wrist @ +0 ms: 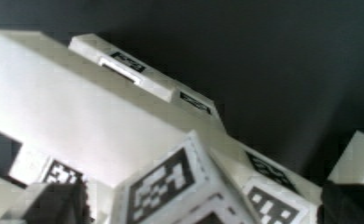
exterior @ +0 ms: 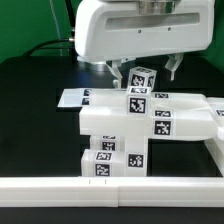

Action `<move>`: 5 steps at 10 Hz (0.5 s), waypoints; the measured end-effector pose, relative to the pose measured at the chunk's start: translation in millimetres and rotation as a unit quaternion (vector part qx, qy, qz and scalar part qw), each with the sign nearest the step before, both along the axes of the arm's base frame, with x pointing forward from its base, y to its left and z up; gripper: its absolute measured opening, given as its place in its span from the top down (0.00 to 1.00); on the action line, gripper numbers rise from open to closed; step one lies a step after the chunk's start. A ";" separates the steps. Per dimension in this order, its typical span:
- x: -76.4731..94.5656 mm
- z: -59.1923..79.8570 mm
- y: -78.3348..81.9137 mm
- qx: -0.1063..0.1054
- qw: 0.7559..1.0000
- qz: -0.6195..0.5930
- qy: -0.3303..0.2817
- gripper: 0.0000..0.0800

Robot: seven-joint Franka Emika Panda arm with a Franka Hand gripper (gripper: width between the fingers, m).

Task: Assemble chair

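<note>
The gripper (exterior: 143,72) hangs straight above the chair, its two fingers (exterior: 176,68) spread to either side of a small tagged cube (exterior: 141,79) that sticks up from the top; whether they pinch it or merely straddle it I cannot tell, since the wrist view is too close and blurred to show contact. I'd guess the arm is lined up there to seat or turn that cube into the piece below. The chair (exterior: 135,120) stands as a partly joined blocky stack on the black table (exterior: 35,80), its base just beside the long plain white rail (exterior: 110,188), which seems to brace it. The marker board (exterior: 72,98) lies flat behind, toward the exterior view's left
</note>
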State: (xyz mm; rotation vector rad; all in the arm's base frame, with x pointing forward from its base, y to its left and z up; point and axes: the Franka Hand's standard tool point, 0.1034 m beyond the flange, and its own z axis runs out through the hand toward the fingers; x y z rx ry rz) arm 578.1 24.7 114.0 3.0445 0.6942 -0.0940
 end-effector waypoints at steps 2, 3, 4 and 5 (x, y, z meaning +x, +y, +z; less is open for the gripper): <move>4.4 0.7 -6.8 0.004 0.993 0.116 -0.005 0.19; 4.9 0.8 -10.1 0.005 0.990 0.143 -0.006 0.19; 4.7 0.4 -9.4 0.005 0.991 0.132 -0.006 0.35; 4.7 0.3 -9.9 0.005 0.991 0.132 -0.006 0.53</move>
